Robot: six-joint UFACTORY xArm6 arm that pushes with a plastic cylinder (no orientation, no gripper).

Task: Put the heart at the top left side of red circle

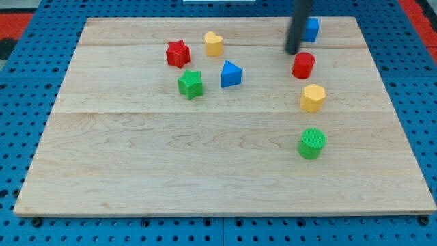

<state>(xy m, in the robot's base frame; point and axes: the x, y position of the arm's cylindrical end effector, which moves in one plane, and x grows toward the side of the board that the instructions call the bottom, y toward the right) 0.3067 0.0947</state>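
The yellow heart (pixel 214 44) lies near the view's top, left of centre. The red circle (pixel 303 65) lies at the upper right. My tip (pixel 293 51) rests on the board just above and left of the red circle, close to it, and far right of the heart. The rod partly hides a blue block (pixel 311 29) behind it; I cannot make out that block's shape.
A red star (pixel 177 53) lies left of the heart. A green star (pixel 190 85) and a blue triangle (pixel 231 74) lie below it. A yellow hexagon (pixel 313 98) and a green circle (pixel 312 143) lie below the red circle. The wooden board (pixel 205 171) sits on a blue pegboard.
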